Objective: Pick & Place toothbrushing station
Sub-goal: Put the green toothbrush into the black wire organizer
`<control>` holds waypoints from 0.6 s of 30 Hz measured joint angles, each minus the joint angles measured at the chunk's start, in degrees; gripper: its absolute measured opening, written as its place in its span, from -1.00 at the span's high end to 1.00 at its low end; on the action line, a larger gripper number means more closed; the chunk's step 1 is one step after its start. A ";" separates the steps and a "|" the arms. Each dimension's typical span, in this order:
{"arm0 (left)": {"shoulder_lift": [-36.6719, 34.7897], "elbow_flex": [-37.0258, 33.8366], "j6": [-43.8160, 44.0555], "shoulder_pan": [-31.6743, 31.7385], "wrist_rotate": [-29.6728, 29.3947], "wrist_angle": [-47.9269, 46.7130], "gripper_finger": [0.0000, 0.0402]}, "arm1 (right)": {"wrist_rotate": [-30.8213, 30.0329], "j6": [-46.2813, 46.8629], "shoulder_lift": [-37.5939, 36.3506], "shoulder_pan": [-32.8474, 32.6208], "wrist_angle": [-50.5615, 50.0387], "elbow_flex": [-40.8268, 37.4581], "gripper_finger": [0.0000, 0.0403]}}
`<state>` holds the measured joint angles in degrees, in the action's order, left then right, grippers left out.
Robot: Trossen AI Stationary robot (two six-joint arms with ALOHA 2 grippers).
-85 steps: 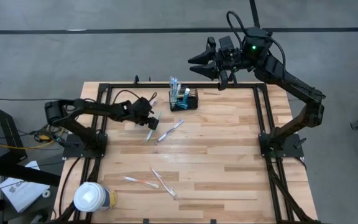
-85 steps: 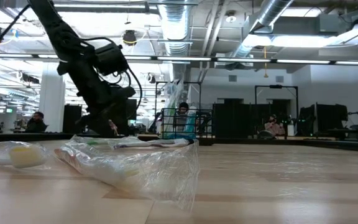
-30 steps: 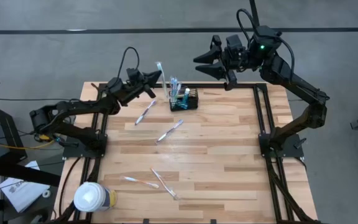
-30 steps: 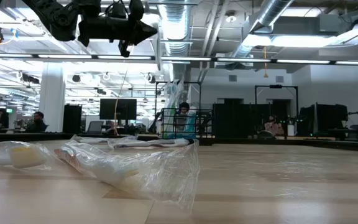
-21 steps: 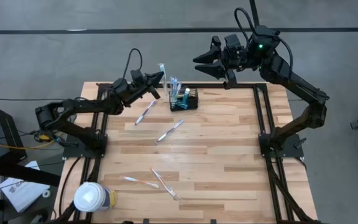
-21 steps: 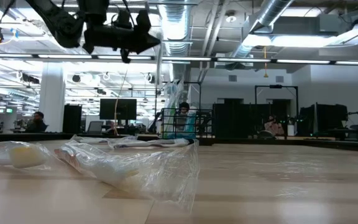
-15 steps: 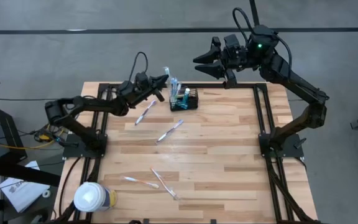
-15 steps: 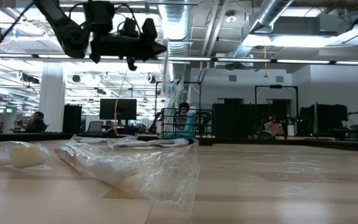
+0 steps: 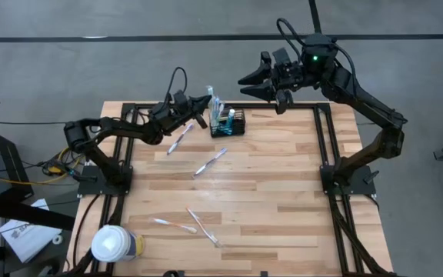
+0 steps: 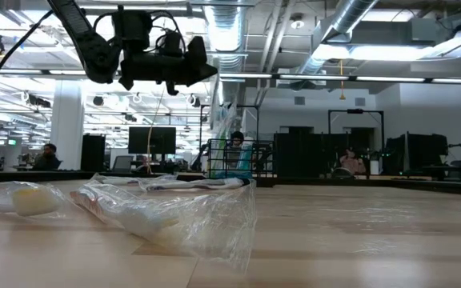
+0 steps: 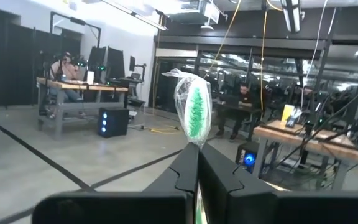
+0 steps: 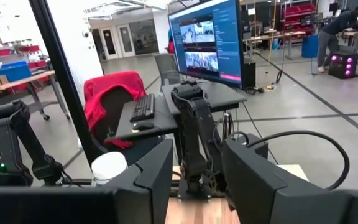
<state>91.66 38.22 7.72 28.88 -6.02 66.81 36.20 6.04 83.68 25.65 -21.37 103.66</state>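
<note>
The toothbrushing station, a small black wire-mesh basket [image 9: 228, 124] with several toothbrushes and tubes standing in it, sits near the table's far edge; the low view shows it far off [image 10: 234, 158]. Just left of it, above the table, my left gripper [image 9: 201, 106] is shut on a clear-wrapped toothbrush [image 11: 194, 109] with green bristles. My right gripper [image 9: 251, 81] hangs open, high over the far edge to the right of the basket, with nothing between its fingers [image 12: 194, 177]. My left gripper pinches the toothbrush's shaft [image 11: 197, 147], just below the head, between its two fingers [image 11: 184, 174]. The fingers come roughly level from the table's left and lie across the brush. The brush stands upright, head up, lifted clear of table and basket.
Several loose wrapped toothbrushes lie on the wooden table: one beside the left arm [image 9: 178, 139], one at the middle [image 9: 211, 161], two near the front [image 9: 188, 224]. A white-lidded cup [image 9: 115, 245] stands at the near left corner. Clear wrapping [image 10: 170, 210] lies close to the low camera.
My left gripper has gone up and toward the table's right, closer to the basket, rolling a little about its own axis. It has shut on the toothbrush, which has travelled with it, head up and clear of the table.
</note>
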 joint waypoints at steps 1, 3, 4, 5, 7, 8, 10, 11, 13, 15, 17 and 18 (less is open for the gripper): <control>0.00 0.00 -0.59 0.00 0.02 0.00 1.00 | 0.02 -0.31 0.00 0.00 -0.05 0.00 0.34; 0.00 0.00 -1.52 0.00 0.25 -0.06 1.00 | 0.01 -0.47 0.00 -0.02 -0.04 0.00 0.34; 0.35 0.00 -1.60 0.00 0.33 0.23 1.00 | 0.01 -0.50 0.00 -0.02 -0.06 0.00 0.34; 0.77 0.02 -1.57 0.00 0.36 0.38 1.00 | 0.01 -0.52 0.00 -0.01 -0.06 0.00 0.34; 1.83 0.00 -1.53 -0.02 0.50 0.31 1.00 | 0.02 -0.54 0.00 -0.02 -0.06 0.00 0.34; 2.71 0.00 -1.47 -0.18 0.52 1.08 1.00 | 0.03 -0.54 0.00 -0.02 -0.04 0.00 0.34; 4.63 0.00 -1.22 -0.60 0.57 1.69 1.00 | 0.31 -0.54 0.00 0.01 -0.06 0.00 0.34; 5.66 0.00 -1.20 -0.96 0.68 2.50 1.00 | 0.66 -0.54 0.00 0.00 -0.06 0.00 0.34; 7.58 0.00 -0.68 -1.56 0.84 4.37 1.00 | 1.27 -0.50 0.00 0.01 -0.04 0.00 0.34; 9.03 0.00 0.30 -1.99 0.87 4.65 1.00 | 1.32 -0.50 0.00 -0.02 -0.05 0.00 0.34; 10.74 0.00 0.28 -2.56 0.87 4.77 1.00 | 1.32 -0.50 0.00 -0.02 -0.06 0.00 0.34; 11.41 0.00 0.29 -2.78 0.85 4.58 1.00 | 1.32 -0.50 0.00 -0.02 -0.06 0.00 0.34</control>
<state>103.07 38.22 8.01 26.10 -5.17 71.38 37.52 5.54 83.68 25.63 -21.43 103.66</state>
